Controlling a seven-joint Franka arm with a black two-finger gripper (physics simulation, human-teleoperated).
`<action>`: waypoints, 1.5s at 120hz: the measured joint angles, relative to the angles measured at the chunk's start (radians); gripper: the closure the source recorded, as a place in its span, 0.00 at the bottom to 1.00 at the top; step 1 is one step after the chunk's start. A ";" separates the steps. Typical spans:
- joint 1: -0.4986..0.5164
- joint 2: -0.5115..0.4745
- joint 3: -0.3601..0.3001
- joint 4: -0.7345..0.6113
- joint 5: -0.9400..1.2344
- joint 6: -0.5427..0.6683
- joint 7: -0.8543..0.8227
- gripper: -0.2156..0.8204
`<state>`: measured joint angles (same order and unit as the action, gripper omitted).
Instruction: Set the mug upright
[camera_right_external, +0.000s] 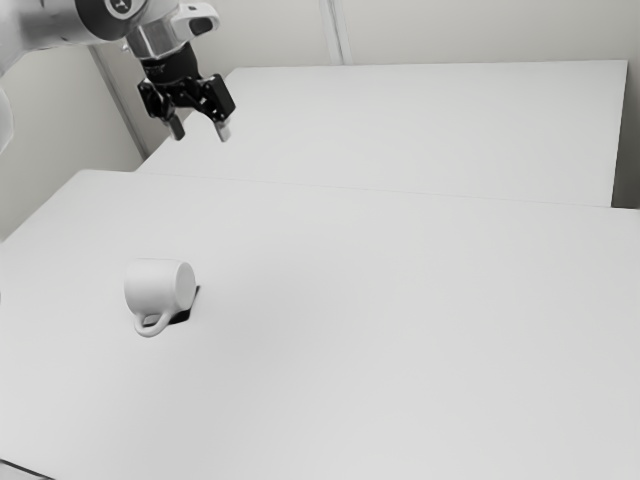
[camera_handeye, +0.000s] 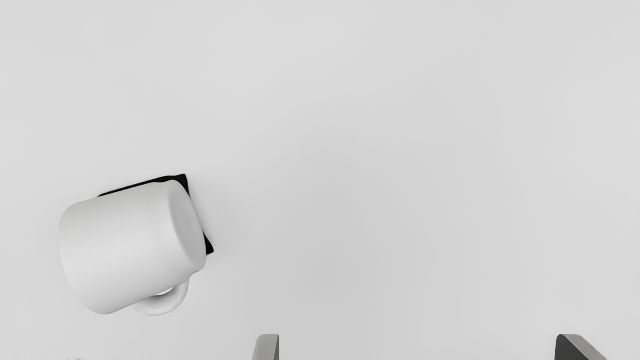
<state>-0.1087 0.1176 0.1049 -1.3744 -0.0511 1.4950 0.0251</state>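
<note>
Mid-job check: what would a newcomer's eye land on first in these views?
First, the smooth white mug lying on its side on the pale table, toward the exterior view's left, with a flat black patch showing along its edge. Next, the open black two-finger gripper in the air near the exterior view's upper left, its gray fingertips apart and clear of the mug.

Plain room with pale walls (camera_right_external: 480, 30)
</note>
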 joint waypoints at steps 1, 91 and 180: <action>-0.001 0.000 0.001 0.000 -0.001 -0.002 0.001 0.21; 0.284 -0.005 0.327 -0.500 -0.533 0.202 0.280 0.21; 0.325 0.226 0.448 -0.607 -1.012 0.153 0.709 0.21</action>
<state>0.2164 0.3431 0.5528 -1.9818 -1.0635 1.6479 0.7344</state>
